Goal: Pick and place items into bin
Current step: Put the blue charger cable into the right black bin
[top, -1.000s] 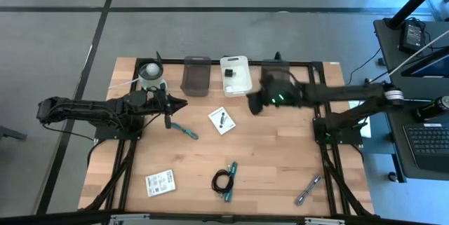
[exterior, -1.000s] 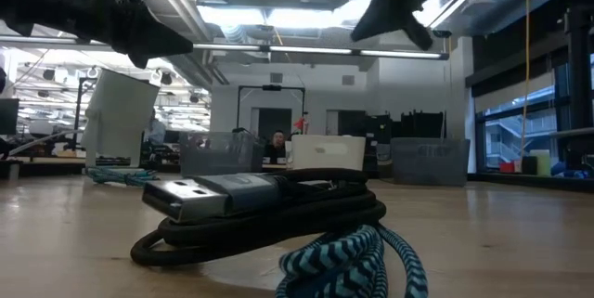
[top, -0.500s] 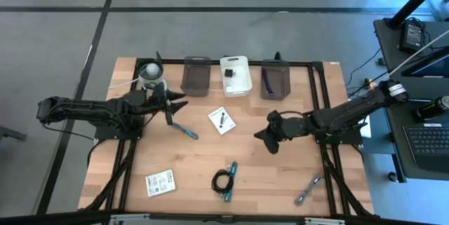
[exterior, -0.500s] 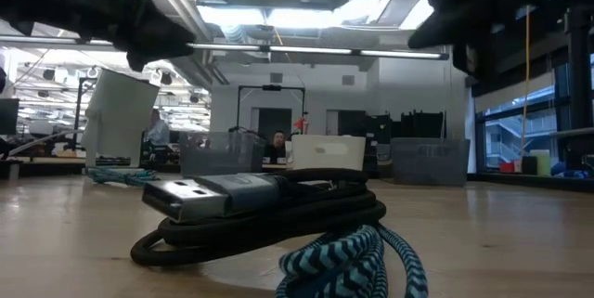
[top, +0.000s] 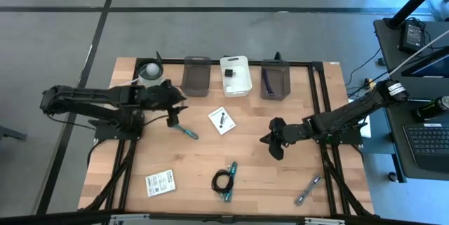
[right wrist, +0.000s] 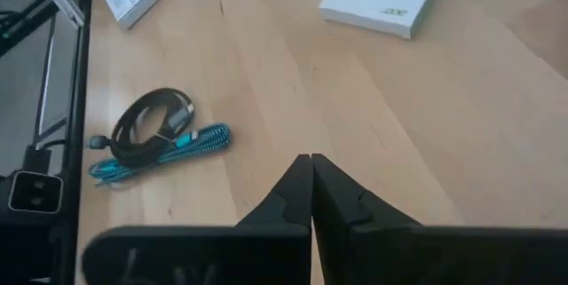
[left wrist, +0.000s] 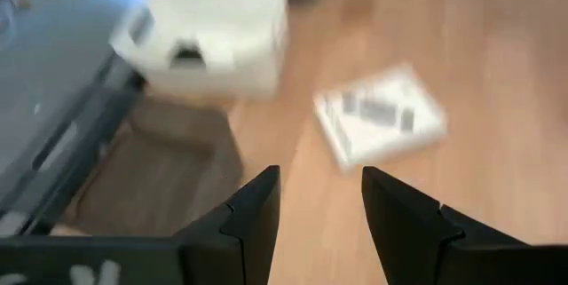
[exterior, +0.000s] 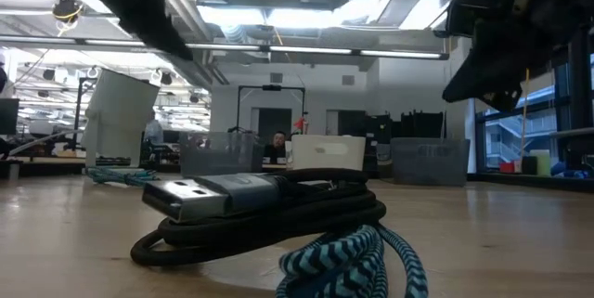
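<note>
Two arms worked over the desk (top: pixel 280 183) as loose items waited for the bins along its far edge. The left pincer (top: pixel 170 115) hung with its fingers (left wrist: pixel 253 214) parted and nothing between them, near the far left corner beside the white cup (top: pixel 150 71). A bundled teal cable (top: pixel 186 131) lay just below it on the wood, and the white card (top: pixel 222 120) sat a little further toward the middle, on the near side of the brown bin (top: pixel 196 76) and the white bin (top: pixel 236 75).

The right pincer (top: pixel 275 143) was clenched on nothing, poised over bare wood right of centre. The black coiled cable (right wrist: pixel 153 127), bundled with a teal braided cable (right wrist: pixel 169 151), lay ahead of it toward the near edge, well apart. A silver metal piece (top: pixel 308 189) rested near the right front corner, and a white packet (top: pixel 160 182) at the left front.

Judging from the layout, the left arm was best placed for the nearer teal cable: it should come straight down with fingers either side of the bundle, crosswise to its length, and close only once low enough to catch it. The right arm would need to release its fingers before nearing the cable coil.
</note>
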Robot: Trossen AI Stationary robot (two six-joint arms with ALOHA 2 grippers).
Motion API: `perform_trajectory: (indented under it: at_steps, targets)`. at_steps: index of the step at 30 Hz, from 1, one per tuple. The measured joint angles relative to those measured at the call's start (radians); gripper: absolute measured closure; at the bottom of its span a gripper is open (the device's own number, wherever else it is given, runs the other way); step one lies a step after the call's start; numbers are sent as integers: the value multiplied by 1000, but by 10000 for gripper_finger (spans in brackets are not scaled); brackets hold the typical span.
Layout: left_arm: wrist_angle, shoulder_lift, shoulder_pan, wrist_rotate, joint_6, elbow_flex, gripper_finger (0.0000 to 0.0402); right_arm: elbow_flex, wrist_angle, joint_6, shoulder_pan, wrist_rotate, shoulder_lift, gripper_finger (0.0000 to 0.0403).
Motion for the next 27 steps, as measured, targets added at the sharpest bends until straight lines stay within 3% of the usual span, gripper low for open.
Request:
perform_trajectory:
  at_steps: [4, 9, 15, 27]
  targets:
    - [-208, 166, 1, 67, 20, 126, 248, 0, 0, -70, 0, 0, 0, 400]
    - [-332, 335, -7, 87, 43, 211, 252, 0, -1, -100, 0, 0, 0, 401]
    - [-393, 469, -7, 197, 214, 224, 253, 0, -1, -101, 0, 0, 0, 401]
    - [-412, 684, -7, 239, 379, 199, 253, 0, 17, -66, 0, 0, 0, 400]
